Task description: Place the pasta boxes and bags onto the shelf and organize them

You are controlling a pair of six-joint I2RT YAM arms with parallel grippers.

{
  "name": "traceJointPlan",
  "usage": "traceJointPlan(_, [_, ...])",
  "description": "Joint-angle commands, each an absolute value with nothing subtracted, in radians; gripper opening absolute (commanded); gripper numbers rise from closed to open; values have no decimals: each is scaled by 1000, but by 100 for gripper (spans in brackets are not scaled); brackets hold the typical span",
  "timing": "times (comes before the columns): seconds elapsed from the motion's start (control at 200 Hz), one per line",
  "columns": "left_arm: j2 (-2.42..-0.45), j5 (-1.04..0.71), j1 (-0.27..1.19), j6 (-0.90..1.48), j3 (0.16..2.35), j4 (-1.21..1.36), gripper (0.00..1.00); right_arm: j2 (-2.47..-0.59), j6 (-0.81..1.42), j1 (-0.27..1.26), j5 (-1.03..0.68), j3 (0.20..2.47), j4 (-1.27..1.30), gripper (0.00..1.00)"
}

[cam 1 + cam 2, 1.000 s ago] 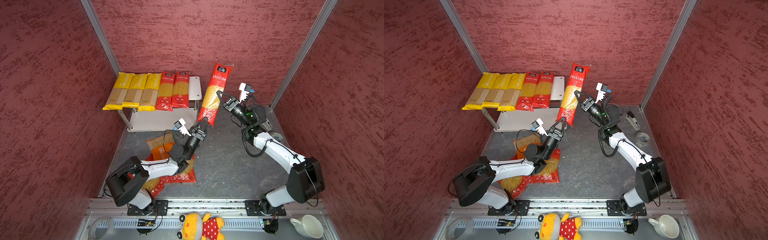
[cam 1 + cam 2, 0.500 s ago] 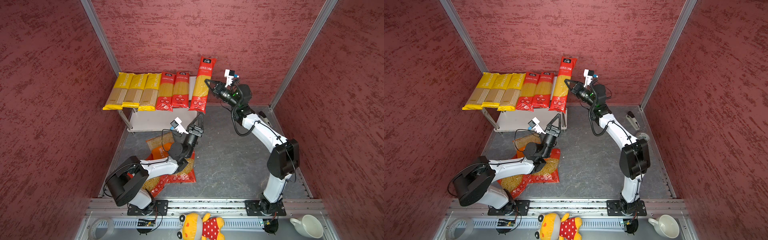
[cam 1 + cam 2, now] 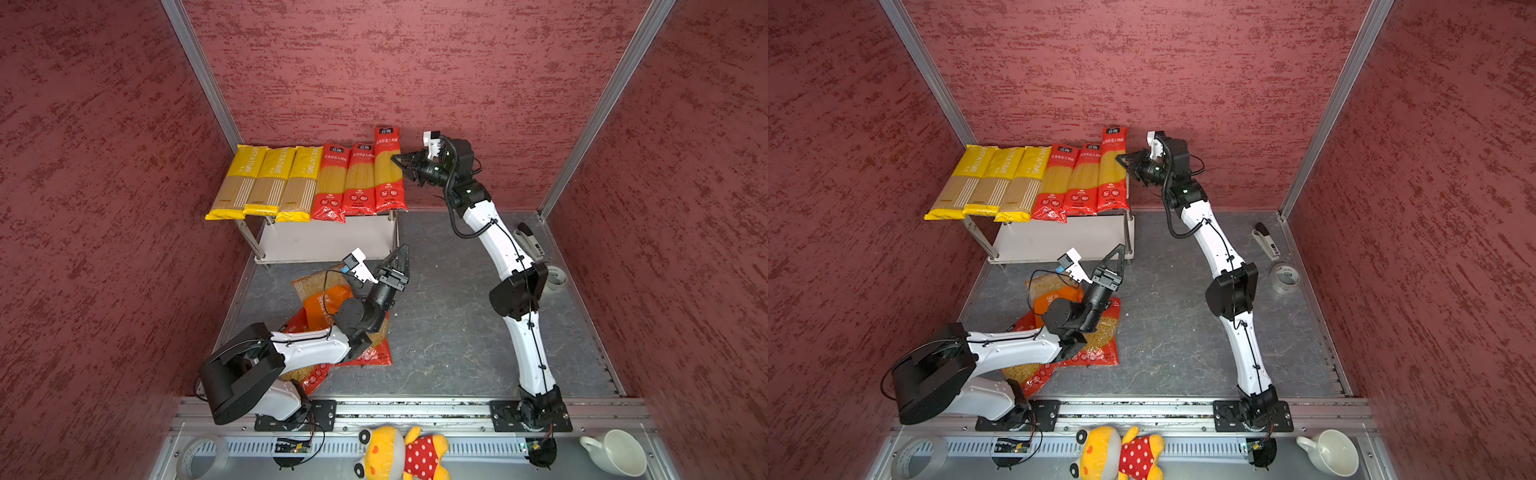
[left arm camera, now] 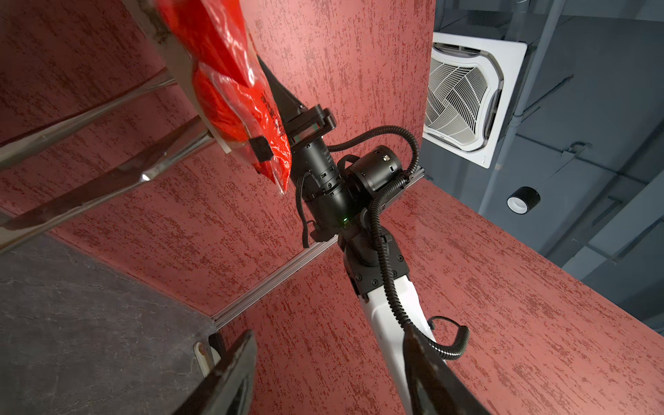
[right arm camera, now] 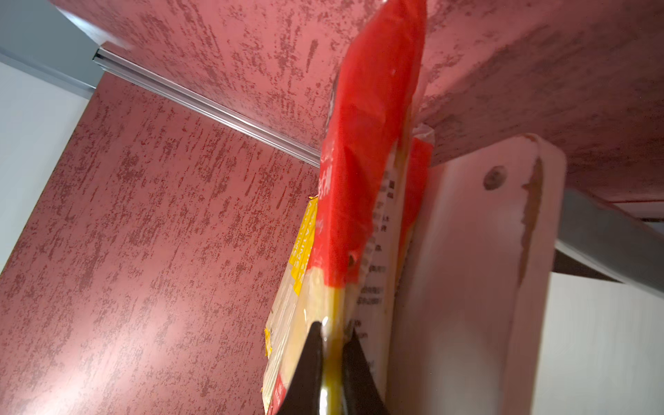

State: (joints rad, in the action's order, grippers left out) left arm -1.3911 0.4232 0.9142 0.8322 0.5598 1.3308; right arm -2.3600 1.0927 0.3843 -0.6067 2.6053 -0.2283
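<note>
The right wrist view shows the right gripper (image 5: 334,327) pinching the red pack (image 5: 363,143) edge. The left gripper (image 4: 328,332) is spread and empty. The bags (image 3: 316,309), lower middle, are half hidden under the left arm (image 3: 307,347).

The left arm lies low, elbow bent, and the left gripper (image 3: 400,254) tilts upward, jaws apart and holding nothing. The right arm stretches high and far back, the right gripper (image 3: 395,158) turned sideways, pinching a red pasta pack (image 3: 388,174).
</note>
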Motion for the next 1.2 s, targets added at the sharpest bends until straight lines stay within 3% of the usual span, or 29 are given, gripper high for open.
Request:
traceJointPlan(0.0, [-1348,442,923,779,542,1274,64,-2358,1093,374,-573,2612,-184,0])
traceJointPlan(0.506, [-1342,457,932,768,518,1247,64,-2372,1032,430,-429,2566,-179,2])
traceJointPlan(0.746, [-1348,462,932,767,514,1245,64,-2367,978,435,-451,2566,-243,5])
traceJointPlan(1.197, [-1353,457,933,760,507,1248,64,-2250,889,414,-516,2471,-304,38])
